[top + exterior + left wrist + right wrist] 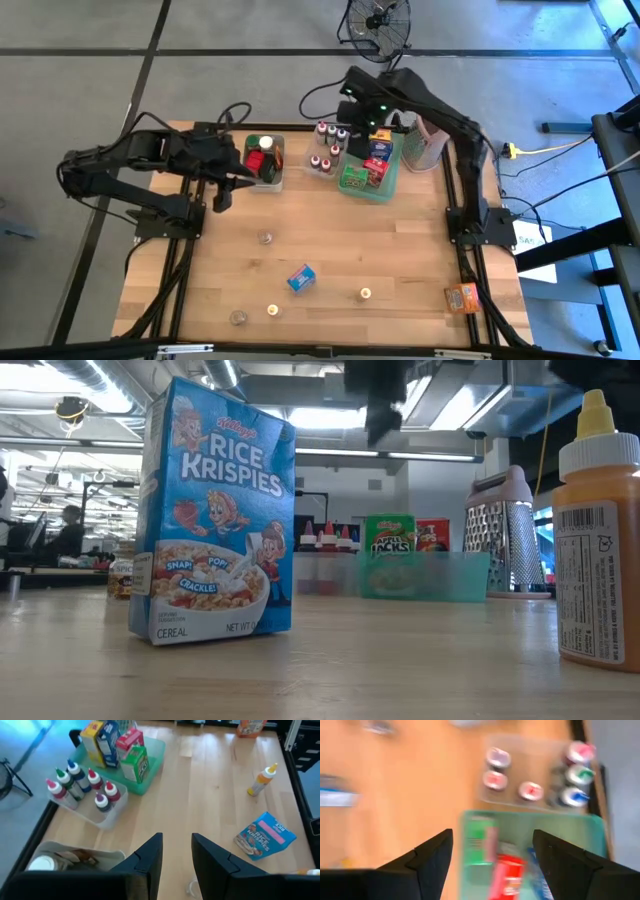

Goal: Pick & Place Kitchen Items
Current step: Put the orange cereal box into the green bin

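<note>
Rice Krispies box (301,277) lies loose mid-table, orange bottle (366,294) near | right gripper (492,852) spread, empty, over green tray (385,187) | left gripper (177,851) narrowly parted, empty | risk: you snag the tray's boxes lifting away | count: six bin bottles, three loose jars
</note>
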{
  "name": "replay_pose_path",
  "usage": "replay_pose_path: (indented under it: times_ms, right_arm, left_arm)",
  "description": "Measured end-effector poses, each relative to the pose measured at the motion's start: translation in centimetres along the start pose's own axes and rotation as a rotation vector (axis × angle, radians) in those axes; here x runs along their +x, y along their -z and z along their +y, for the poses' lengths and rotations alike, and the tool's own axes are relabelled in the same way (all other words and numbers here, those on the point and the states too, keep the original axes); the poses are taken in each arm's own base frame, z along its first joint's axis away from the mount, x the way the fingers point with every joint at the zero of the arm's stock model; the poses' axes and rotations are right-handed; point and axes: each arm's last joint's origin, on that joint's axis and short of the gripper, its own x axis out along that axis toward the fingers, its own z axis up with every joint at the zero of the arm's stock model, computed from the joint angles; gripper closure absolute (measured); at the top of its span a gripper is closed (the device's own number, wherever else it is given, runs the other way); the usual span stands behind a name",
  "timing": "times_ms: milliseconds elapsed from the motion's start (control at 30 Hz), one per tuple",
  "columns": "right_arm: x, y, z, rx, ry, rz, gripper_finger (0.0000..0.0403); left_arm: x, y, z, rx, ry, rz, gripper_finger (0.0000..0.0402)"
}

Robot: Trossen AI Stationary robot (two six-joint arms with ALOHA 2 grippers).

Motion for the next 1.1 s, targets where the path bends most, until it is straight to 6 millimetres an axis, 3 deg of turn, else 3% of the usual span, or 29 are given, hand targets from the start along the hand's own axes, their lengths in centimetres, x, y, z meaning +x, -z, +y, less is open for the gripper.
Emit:
replay_pose_path:
  times_ms: [267, 467, 600, 800, 1100]
  right_arm:
    - [-6.7, 2.5, 7.7, -0.023, -0.268, -0.162, 0.0126]
    - [-9.4, 4.7, 12.7, 0.141, -0.364, -0.146, 0.0126]
    - [-9.8, 6.1, 15.7, 0.264, -0.392, -0.079, 0.0126]
    - [-8.4, 8.7, 19.9, 0.418, -0.343, 0.071, 0.0126]
    - [-7.5, 16.3, 24.2, 0.690, -0.246, 0.328, 0.0125]
  left_arm:
    - [-0.6, 0.0, 0.0, 0.039, 0.032, -0.027, 0.0304]
    - [-0.6, 0.1, -0.2, 0.088, 0.075, -0.025, 0.0304]
    - [-0.6, 0.1, -0.2, 0.125, 0.079, -0.026, 0.0304]
    - [-0.6, 0.1, -0.2, 0.219, 0.077, -0.031, 0.0304]
    - [-0.7, -1.0, -0.3, 0.381, 0.063, -0.151, 0.0304]
